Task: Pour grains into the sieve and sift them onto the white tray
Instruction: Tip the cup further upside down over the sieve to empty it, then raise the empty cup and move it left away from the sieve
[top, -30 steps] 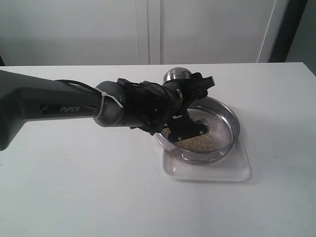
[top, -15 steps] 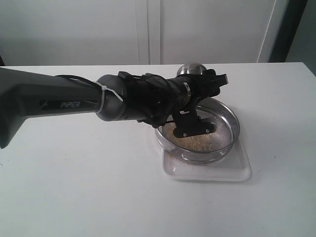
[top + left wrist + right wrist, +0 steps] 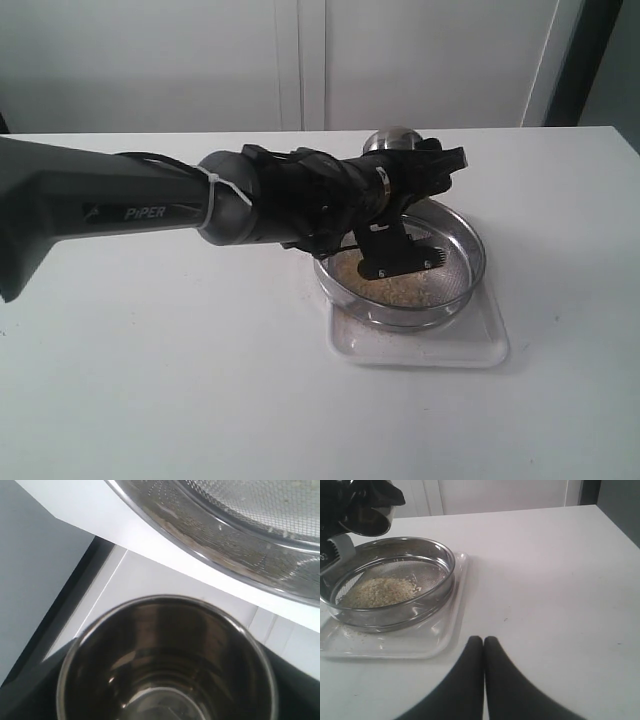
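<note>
The sieve point(image 3: 478, 262) sits on the white tray point(image 3: 478, 347), right of the table's middle. A low heap of pale grains point(image 3: 395, 286) lies on its mesh on the side toward the left arm. My left gripper point(image 3: 415, 166) reaches over the sieve's far rim, shut on a small steel cup point(image 3: 392, 140) that lies tipped on its side. The left wrist view looks into the cup point(image 3: 165, 655), which is empty, with the sieve point(image 3: 240, 535) beyond it. In the right wrist view my right gripper point(image 3: 483, 641) is shut and empty, well above the table beside the tray point(image 3: 440, 639), sieve point(image 3: 447, 575) and grains point(image 3: 377, 591).
A few stray grains lie on the tray floor point(image 3: 400, 345) and on the table by its left corner point(image 3: 305, 290). The left arm point(image 3: 150, 205) stretches across the table from the left. A white cabinet wall point(image 3: 300, 60) stands behind the table.
The left arm has swung the cup to the right and slightly up over the sieve's far rim. More of the grain heap now shows. The right gripper has stayed shut.
</note>
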Controlling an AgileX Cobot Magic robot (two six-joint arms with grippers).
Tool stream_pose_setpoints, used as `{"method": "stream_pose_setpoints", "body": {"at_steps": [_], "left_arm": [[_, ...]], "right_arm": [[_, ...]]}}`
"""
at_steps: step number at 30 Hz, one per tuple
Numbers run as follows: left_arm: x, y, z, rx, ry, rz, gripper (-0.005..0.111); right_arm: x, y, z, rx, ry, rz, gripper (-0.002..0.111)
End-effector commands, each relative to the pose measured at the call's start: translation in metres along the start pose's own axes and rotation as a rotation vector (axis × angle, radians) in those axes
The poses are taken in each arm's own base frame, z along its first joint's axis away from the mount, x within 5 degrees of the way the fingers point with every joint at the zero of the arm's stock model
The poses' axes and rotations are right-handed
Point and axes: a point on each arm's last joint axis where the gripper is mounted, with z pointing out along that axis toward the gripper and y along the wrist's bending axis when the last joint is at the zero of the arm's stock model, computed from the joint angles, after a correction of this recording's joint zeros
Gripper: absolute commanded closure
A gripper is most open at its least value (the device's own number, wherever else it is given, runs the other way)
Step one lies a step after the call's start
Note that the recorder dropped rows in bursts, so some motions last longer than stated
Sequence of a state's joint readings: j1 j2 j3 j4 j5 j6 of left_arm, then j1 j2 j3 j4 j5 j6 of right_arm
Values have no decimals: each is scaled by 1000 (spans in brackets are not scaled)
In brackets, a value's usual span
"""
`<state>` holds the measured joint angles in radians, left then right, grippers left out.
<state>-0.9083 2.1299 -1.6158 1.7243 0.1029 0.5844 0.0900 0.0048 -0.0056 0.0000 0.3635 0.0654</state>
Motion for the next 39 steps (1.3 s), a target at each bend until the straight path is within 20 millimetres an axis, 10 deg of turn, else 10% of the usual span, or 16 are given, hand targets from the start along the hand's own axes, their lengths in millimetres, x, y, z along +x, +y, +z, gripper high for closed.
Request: {"method": "stream_pose_setpoints", "body": {"at_steps": [1, 17, 39], "left_arm": [[1, 6, -4, -27, -3, 62, 107], [9, 16, -10, -29, 47, -10, 107], [25, 27, -23, -175, -10, 379, 107]], "right_arm": [[0, 0, 0, -3, -13, -1, 108], [0, 0, 0, -3, -13, -1, 108], [0, 0, 0, -3, -13, -1, 108]]}}
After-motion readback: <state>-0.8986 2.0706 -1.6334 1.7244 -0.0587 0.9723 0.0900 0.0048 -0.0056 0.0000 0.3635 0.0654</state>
